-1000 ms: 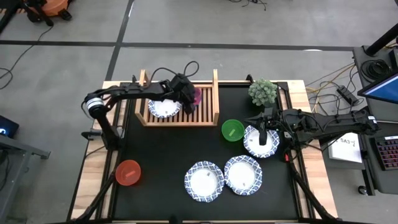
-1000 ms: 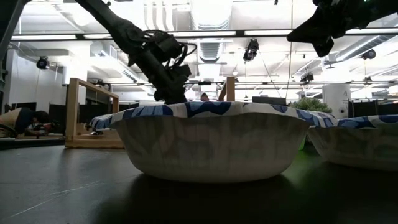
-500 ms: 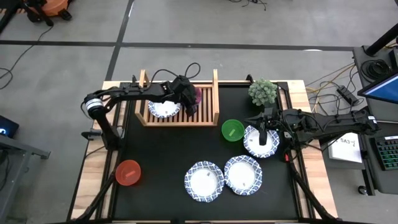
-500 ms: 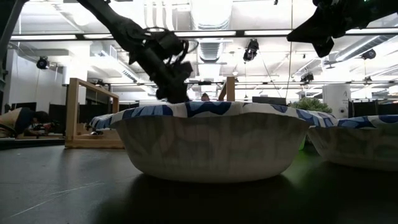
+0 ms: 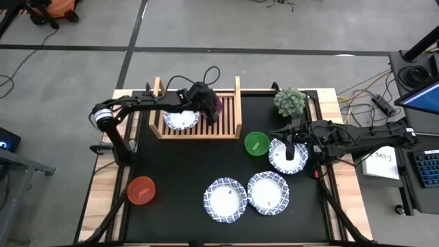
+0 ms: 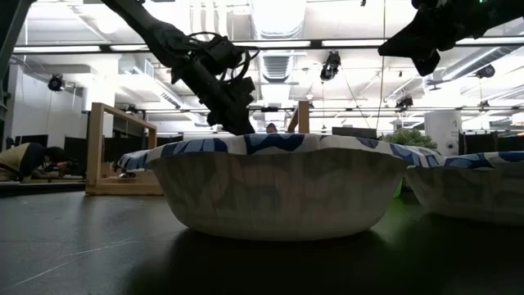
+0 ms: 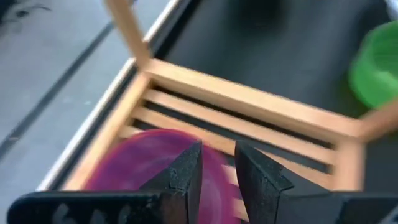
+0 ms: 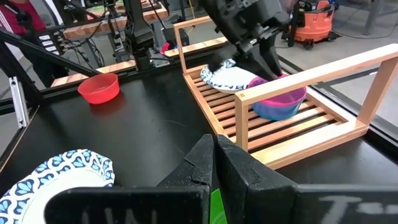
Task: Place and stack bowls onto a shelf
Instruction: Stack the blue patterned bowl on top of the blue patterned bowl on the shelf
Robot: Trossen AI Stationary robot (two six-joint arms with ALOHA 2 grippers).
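High view is showing the wooden shelf [image 5: 197, 115] standing at the far side of the black table [image 5: 178, 178], with the left gripper [image 5: 209, 110] reaching over its right half, above the pink bowl [image 5: 217, 105]. One patterned bowl [image 5: 181, 119] is lying on the shelf's left half. The green bowl [image 5: 256, 143] is sitting just beside another patterned bowl [image 5: 288, 156], over which the right gripper [image 5: 291, 145] is hanging, near the plant [image 5: 290, 101]. Two more patterned bowls [image 5: 225, 200] [image 5: 268, 193] are lying side by side at the near edge, and the red bowl [image 5: 141, 190] is sitting well apart at the near left.

Low view is looking past a big patterned bowl [image 6: 274, 184] at the left arm [image 6: 214, 78] slanting down behind it, beside the shelf's rail [image 6: 119, 147].

Left wrist view is showing two dark fingers [image 7: 186, 174] standing slightly apart over the pink bowl [image 7: 149, 162] and the slats [image 7: 249, 115], gripping nothing I can make out.

Right wrist view is showing the right gripper's fingers [image 8: 200, 163] pressed together, empty. Beyond them, the pink bowl [image 8: 283, 96] is nesting in the blue bowl [image 8: 273, 111] on the shelf [image 8: 273, 134], beside the left gripper [image 8: 267, 62].
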